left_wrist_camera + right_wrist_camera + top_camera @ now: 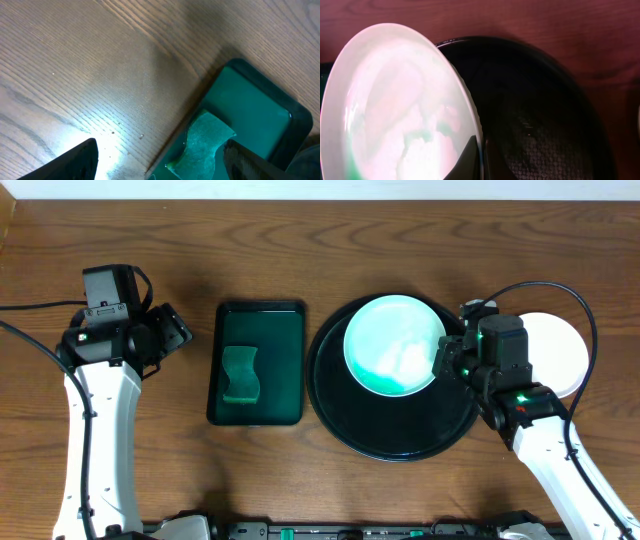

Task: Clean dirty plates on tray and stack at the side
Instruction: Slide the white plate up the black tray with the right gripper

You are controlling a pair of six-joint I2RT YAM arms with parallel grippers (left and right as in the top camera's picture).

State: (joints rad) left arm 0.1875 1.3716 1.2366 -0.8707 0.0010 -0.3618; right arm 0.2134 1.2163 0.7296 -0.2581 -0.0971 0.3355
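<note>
A round white plate (393, 345) with pale green smears hangs tilted over the far part of the large black tray (400, 452). My right gripper (446, 361) is shut on its right rim. In the right wrist view the plate (395, 110) fills the left side, and the gripper (481, 152) pinches its edge above the tray (545, 115). My left gripper (176, 330) stands open over bare wood left of the green tray, nothing between its fingers. In the left wrist view that gripper (160, 152) spans the green tray's edge.
A rectangular dark green tray (258, 310) with a green sponge (240, 373) lies between the arms; the left wrist view shows the sponge (202, 145) too. A clean white plate (562, 355) rests on the table right of the black tray, partly under my right arm.
</note>
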